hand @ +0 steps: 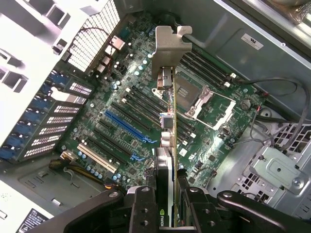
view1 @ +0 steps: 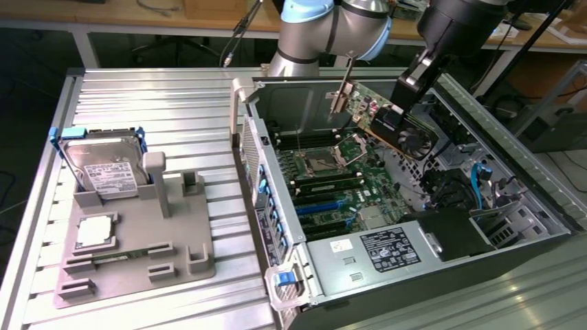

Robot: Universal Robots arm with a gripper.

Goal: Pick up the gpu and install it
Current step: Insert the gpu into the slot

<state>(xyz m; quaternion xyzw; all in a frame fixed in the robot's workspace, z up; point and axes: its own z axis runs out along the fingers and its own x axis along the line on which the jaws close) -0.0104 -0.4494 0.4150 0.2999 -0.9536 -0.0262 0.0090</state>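
Observation:
The gpu (view1: 381,117) hangs tilted in the air inside the open computer case (view1: 275,206), above the green motherboard (view1: 339,182). Its silver bracket (view1: 341,96) points toward the case's rear wall, and its round fan (view1: 417,141) faces the exterior camera. My gripper (view1: 411,86) comes down from above and is shut on the card. In the wrist view the gpu (hand: 167,136) appears edge-on, with its bracket (hand: 170,48) at the far end. My gripper (hand: 167,208) clamps it between black fingers (hand: 143,206). A blue slot (hand: 124,124) lies on the motherboard (hand: 97,116) beside the card's line.
A grey fixture tray (view1: 137,271) stands at the exterior view's left on the ribbed metal table (view1: 147,96). It holds a hard drive (view1: 106,165) in a blue frame and a square CPU chip (view1: 95,232). Inside the case are the empty CPU socket (hand: 197,99), cables (hand: 282,102) and a labelled power supply (view1: 385,249).

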